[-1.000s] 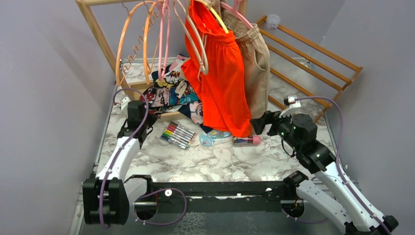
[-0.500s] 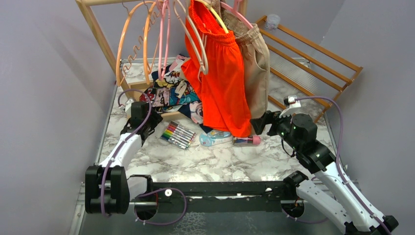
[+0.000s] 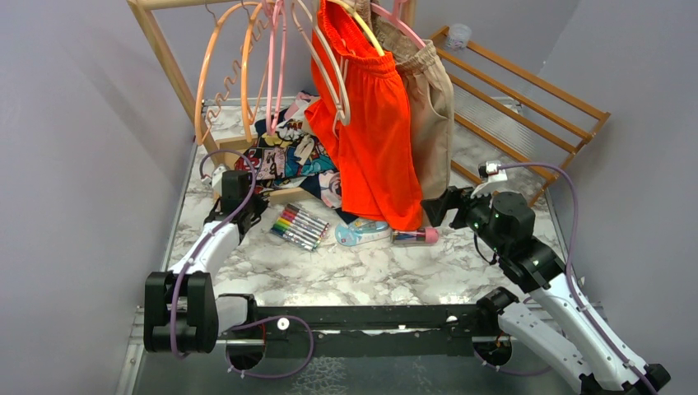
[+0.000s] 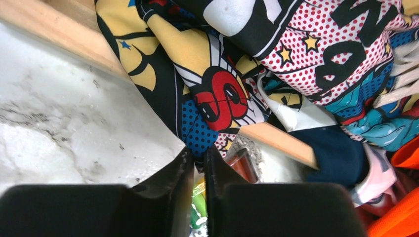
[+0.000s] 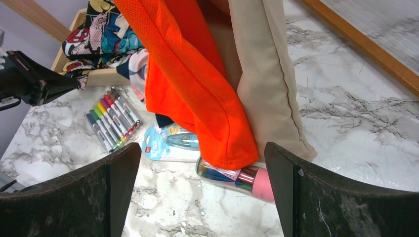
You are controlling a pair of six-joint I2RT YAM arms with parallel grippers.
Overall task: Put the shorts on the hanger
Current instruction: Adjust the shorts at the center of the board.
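Observation:
The comic-print shorts lie crumpled over a wooden base bar at the back left, below the rack. In the left wrist view my left gripper is shut on a blue dotted corner of the shorts, low above the marble. From above, the left gripper sits at the near left edge of the shorts. The cream hanger hangs on the rack, beside the orange shorts. My right gripper is open and empty, in front of the hanging orange shorts; in the top view it is right of them.
Plain orange shorts and beige shorts hang from the wooden rack, with orange and pink hangers on it. A marker set, a blue package and a pink-capped tube lie on the marble. A slatted wooden frame leans at the back right.
My left arm has moved a little down, bringing its gripper onto the near edge of the comic shorts. The right arm has not moved.

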